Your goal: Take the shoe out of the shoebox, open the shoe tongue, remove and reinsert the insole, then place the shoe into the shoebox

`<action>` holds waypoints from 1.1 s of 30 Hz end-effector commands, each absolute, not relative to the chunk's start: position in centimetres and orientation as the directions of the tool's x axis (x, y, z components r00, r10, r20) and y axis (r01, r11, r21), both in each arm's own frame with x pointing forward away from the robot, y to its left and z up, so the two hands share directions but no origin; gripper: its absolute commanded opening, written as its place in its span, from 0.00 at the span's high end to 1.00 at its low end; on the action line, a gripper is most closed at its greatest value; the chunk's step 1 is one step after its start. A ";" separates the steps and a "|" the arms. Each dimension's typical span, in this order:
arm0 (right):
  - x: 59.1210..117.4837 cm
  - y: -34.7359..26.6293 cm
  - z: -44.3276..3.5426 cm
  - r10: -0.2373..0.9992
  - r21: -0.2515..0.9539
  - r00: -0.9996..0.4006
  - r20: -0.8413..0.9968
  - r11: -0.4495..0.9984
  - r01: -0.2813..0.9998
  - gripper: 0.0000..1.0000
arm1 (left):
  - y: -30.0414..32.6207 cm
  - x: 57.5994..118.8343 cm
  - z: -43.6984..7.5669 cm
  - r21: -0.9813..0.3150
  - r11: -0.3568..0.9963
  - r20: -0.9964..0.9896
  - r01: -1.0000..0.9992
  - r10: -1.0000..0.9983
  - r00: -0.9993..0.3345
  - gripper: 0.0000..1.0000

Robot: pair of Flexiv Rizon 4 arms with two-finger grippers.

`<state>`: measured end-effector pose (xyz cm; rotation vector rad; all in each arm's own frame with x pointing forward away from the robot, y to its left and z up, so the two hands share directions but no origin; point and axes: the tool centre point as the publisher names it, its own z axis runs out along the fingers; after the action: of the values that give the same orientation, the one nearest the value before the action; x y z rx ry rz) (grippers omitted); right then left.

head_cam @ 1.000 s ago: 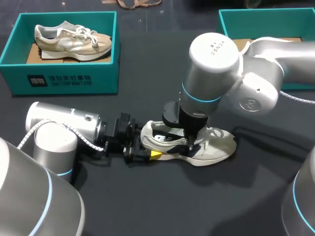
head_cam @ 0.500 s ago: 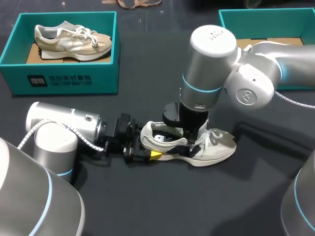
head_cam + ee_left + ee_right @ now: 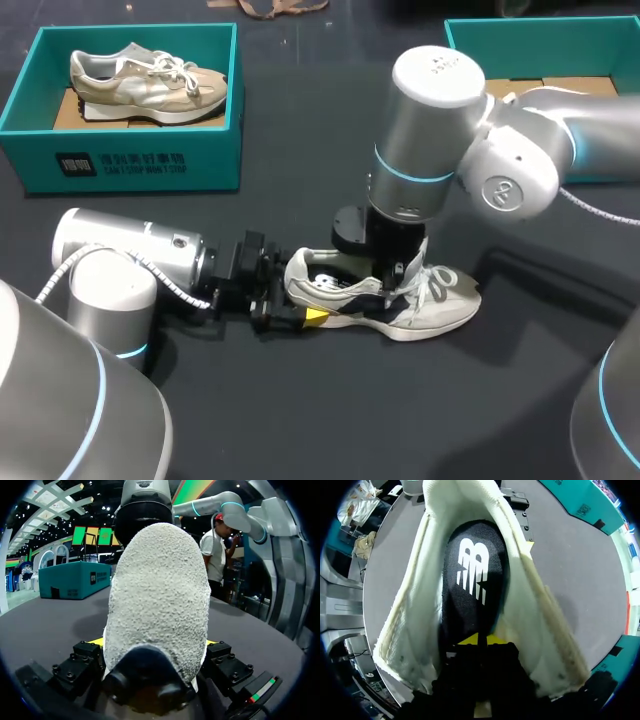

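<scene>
A cream sneaker (image 3: 435, 308) sits upright on the dark table, toe to the right. My left gripper (image 3: 292, 302) stands open at its heel; in the left wrist view the pebbled heel (image 3: 160, 590) fills the gap between that gripper's (image 3: 154, 642) spread fingers. From above, my right gripper (image 3: 390, 285) reaches into the shoe's mouth. In the right wrist view its yellow tips (image 3: 480, 640) are pressed together on the black insole (image 3: 475, 575), with the cream collar (image 3: 412, 615) on both sides.
A teal shoebox (image 3: 140, 160) at the back left holds a second beige sneaker (image 3: 145, 80). Another teal shoebox (image 3: 520, 40) stands at the back right, partly behind my right arm. Bare dark table lies in front of the shoe.
My right gripper has closed inside the shoe, and its arm has shifted slightly to the right. The left arm and the shoe have stayed in place.
</scene>
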<state>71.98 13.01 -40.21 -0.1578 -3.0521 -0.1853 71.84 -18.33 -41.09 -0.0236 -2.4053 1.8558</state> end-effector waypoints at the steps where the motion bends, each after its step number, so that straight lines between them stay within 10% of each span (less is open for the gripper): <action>1: 69.9 12.3 -42.0 0.098 0.155 -0.993 0.067 0.982 0.107 1.00 | -18.2 72.0 -41.2 -0.965 0.256 0.072 -0.051 0.071 -0.995 1.00; 20: 71.1 10.1 -36.2 -0.035 0.588 -0.999 -0.039 0.807 -0.051 1.00 | -18.2 72.0 -41.2 -0.965 0.256 0.072 -0.051 0.071 -0.995 1.00; 33: 72.2 11.7 -34.0 -0.154 0.615 -0.984 -0.090 0.769 -0.176 1.00 | -18.2 72.0 -41.2 -0.965 0.256 0.072 -0.051 0.071 -0.995 1.00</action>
<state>71.86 11.29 -34.29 0.2578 -3.0020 -1.0277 71.90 -18.35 -41.04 -0.0204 -2.4074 1.8556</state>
